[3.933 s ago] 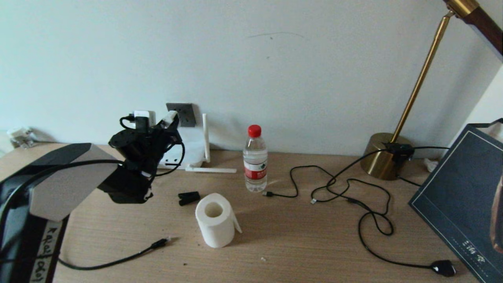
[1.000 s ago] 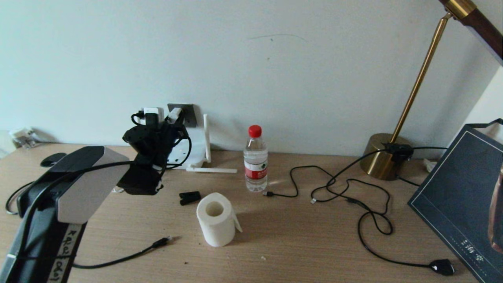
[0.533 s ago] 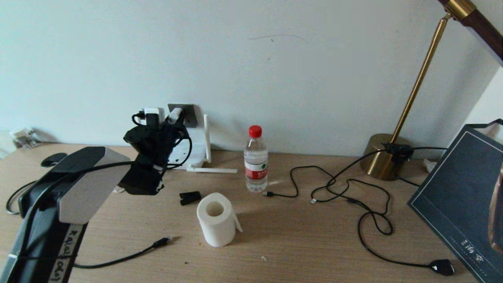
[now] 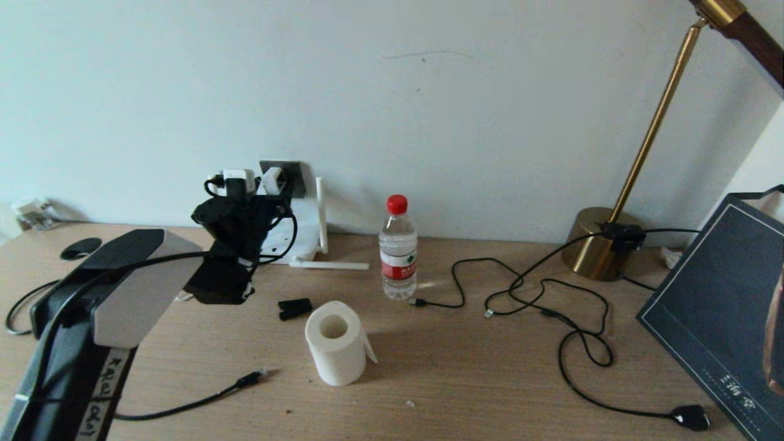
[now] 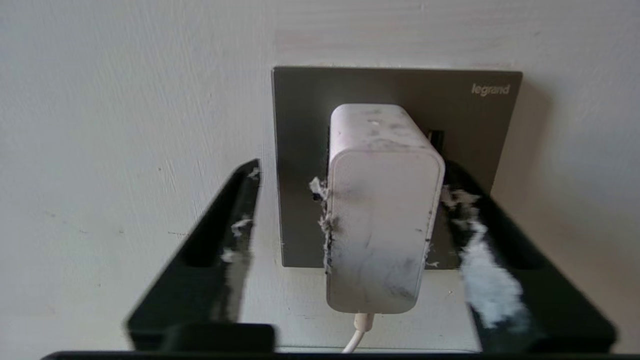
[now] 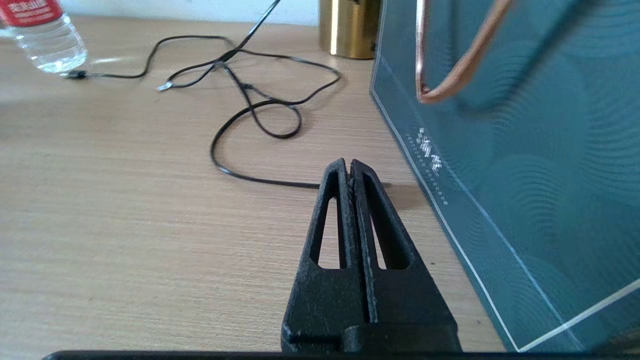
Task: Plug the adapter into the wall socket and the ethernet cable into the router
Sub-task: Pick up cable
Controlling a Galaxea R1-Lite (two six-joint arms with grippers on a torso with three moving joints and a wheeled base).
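The white adapter [image 5: 382, 210] sits plugged into the dark grey wall socket [image 5: 300, 150], its thin white cord hanging below. My left gripper [image 5: 350, 167] is open, with one finger on each side of the adapter; the fingers [image 5: 225, 230] stand apart from it. In the head view this gripper [image 4: 260, 184] is up at the socket [image 4: 288, 174] on the wall. The white router [image 4: 297, 236] lies just below, one antenna [image 4: 320, 214] upright. The black ethernet cable [image 4: 245, 380] lies loose on the front left of the desk. My right gripper [image 6: 348, 165] is shut and empty, low over the desk.
A water bottle [image 4: 398, 248], a paper roll [image 4: 335, 343] and a small black clip [image 4: 294, 308] stand mid-desk. Thin black cables [image 4: 551, 306] sprawl to the right, toward a brass lamp base [image 4: 600, 245]. A dark teal bag [image 6: 525, 150] stands right beside my right gripper.
My left arm has carried the adapter up and right to the socket. In the last half second the adapter has squared up against the plate. The right arm has not moved.
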